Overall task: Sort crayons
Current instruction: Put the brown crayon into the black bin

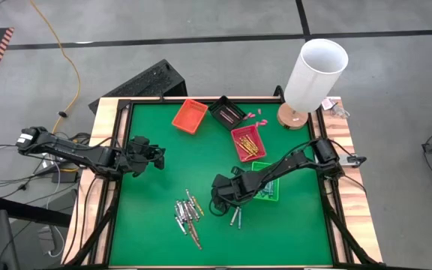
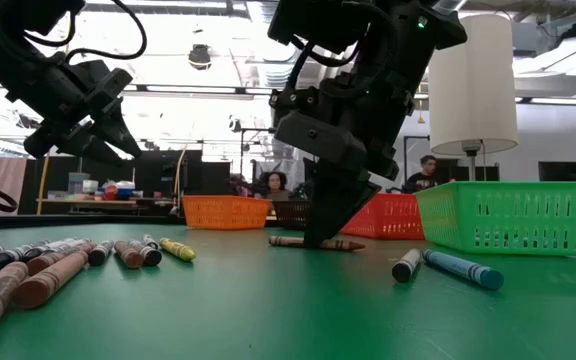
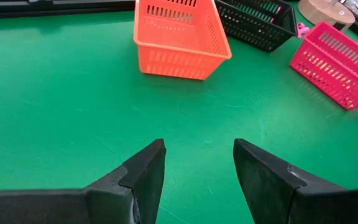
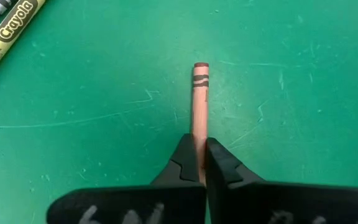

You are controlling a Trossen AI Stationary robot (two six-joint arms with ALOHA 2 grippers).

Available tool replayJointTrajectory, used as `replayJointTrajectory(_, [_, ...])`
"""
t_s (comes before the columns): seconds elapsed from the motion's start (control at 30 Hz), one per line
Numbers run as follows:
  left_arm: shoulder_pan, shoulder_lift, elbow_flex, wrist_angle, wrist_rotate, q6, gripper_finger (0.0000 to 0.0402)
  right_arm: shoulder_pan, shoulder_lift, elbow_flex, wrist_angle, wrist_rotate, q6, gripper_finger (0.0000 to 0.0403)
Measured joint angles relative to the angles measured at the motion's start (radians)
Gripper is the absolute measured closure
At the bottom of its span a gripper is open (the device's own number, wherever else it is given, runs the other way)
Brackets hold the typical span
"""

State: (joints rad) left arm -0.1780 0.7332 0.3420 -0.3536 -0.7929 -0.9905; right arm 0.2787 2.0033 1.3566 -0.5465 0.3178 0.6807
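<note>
The right gripper (image 4: 199, 163) is pinched around the middle of a brown-red crayon (image 4: 200, 93) lying flat, pointing straight ahead; the left gripper (image 3: 197, 171) hovers open, well apart

You'll find the right gripper (image 4: 194, 163) down on the mat (image 1: 156, 195) at mid-table, clamped on one crayon (image 4: 199, 106) lying flat. The crayon pile (image 1: 187, 216) sits to its left, nearer the front edge. Four trays (image 1: 190, 115) line the back right. The left gripper (image 3: 197, 163) hangs spread above the mat's left side.
</note>
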Motion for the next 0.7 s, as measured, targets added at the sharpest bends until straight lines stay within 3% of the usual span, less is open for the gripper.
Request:
replayJointTrajectory(0.43, [0.000, 0.000, 0.000, 0.000, 0.000, 0.008, 0.0221, -0.023, 0.002, 0.137, -0.157, -0.015, -0.039, 0.0400])
replayJointTrajectory(0.7, [0.000, 0.000, 0.000, -0.001, 0.000, 0.010, 0.0221, -0.090, 0.000, 0.286, -0.336, -0.007, -0.181, 0.0400])
